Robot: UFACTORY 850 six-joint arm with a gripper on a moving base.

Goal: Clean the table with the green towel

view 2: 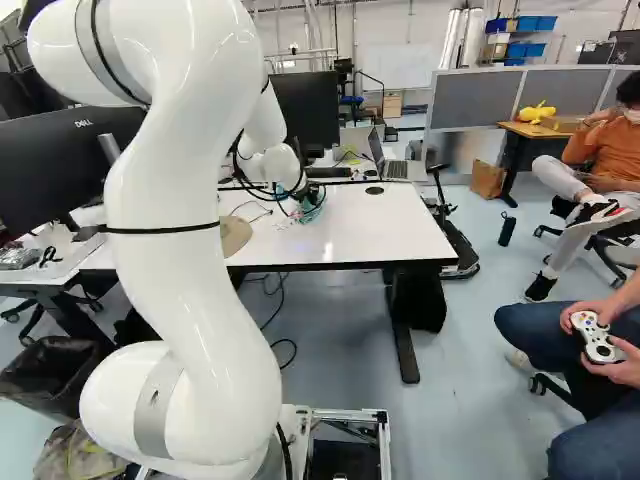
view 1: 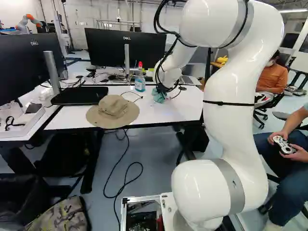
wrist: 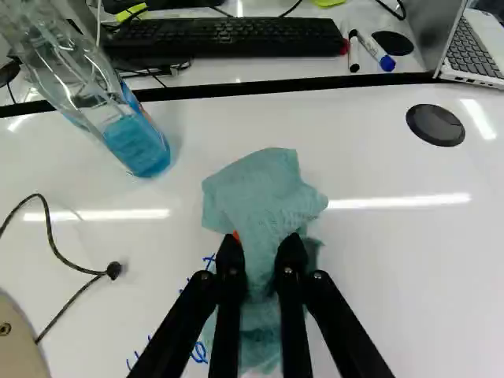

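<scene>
"DELL" marks two monitors (view 1: 110, 45); the blue writing (wrist: 199, 352) on the table (wrist: 394, 291) is illegible.

Base views from behind, sharing the table (view 2: 375, 228), wrist view close

**Green towel (wrist: 256, 189) gripped and bunched; bench (view 2: 390, 225) bears blue marks (wrist: 199, 352)**

Directions taken from the towel, twelve o'clock being straight ahead of the end effector (view 2: 303, 203).

Towel: blue-green, thin, soft-looking cloth. Condition crumpled, with creases and uneven edges. Pinched between both fingers of the end effector, over the bench top. A loose flap spreads toward twelve o'clock; a smaller fold shows past the finger at three o'clock; the remainder runs back toward six o'clock, partly hidden by the fingers.

Bench: glossy white top with dark edging, reflecting strips of light. Level, on dark legs. Round black disc (wrist: 435, 124) in the surface at about two o'clock. Blue marks, thin and handwritten, run from nine to about eight o'clock, close beside the towel.
</scene>
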